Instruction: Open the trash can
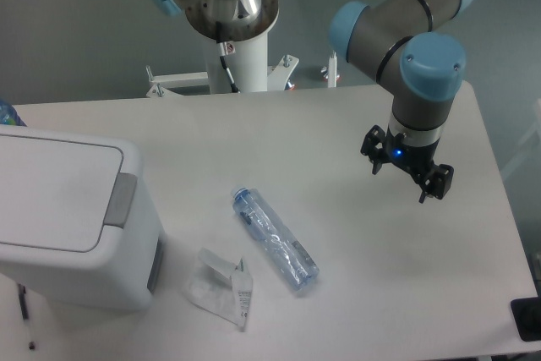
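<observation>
The trash can [59,209] is a large white boxy bin at the left edge of the table. Its flat white lid lies closed. A grey push tab [121,200] sits on the rim at its right side. My gripper [400,181] hangs over the right part of the table, far to the right of the bin. Its two black fingers [374,156] are spread apart and hold nothing.
A clear plastic bottle [275,238] with a blue cap lies on its side between bin and gripper. A crumpled clear wrapper [221,287] lies in front of it. The arm's base [241,48] stands at the table's back edge. A black object [528,319] sits at the right edge.
</observation>
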You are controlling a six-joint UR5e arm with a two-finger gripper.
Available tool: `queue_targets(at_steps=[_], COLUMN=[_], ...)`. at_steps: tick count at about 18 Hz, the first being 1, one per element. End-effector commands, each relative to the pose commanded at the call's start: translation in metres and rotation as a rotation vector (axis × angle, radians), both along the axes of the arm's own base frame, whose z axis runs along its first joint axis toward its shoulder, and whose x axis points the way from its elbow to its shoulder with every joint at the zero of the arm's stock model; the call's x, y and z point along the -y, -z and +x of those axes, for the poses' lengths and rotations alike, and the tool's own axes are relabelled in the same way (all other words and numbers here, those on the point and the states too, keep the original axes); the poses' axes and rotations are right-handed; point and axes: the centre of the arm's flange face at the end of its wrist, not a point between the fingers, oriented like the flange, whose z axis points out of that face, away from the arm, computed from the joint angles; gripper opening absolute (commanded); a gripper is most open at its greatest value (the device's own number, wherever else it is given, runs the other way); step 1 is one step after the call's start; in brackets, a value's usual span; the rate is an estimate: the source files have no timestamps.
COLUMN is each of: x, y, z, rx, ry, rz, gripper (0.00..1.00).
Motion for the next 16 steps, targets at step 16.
queue_targets(at_steps=[16], x=[0.0], y=[0.01], z=[0.011], rx=[0.016], ry=[0.0], rz=[0.017], gripper=[1.0])
